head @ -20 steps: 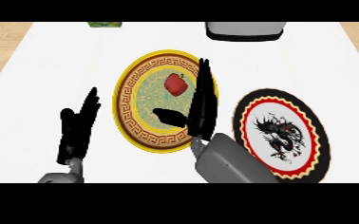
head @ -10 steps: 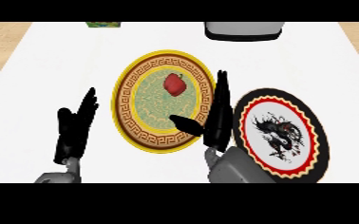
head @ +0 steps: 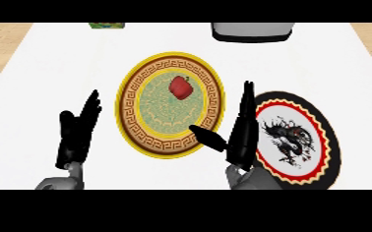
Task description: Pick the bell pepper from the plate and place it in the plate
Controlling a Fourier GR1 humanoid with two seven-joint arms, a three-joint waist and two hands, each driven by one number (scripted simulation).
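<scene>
On the yellow plate (head: 138, 128) lies the bell pepper (head: 181, 87), up and left of my right hand (head: 241, 136), whose straight, empty fingers stand between that plate and the dragon plate (head: 320, 128). My left hand (head: 76, 132) rests open. No readable writing.

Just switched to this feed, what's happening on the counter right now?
The red bell pepper lies on the yellow patterned plate. The right hand is open, fingers straight, in the gap between that plate and the dragon plate on the right, its thumb over the yellow plate's lower rim. It holds nothing. The left hand rests open left of the yellow plate. So the pepper is already placed.
</scene>
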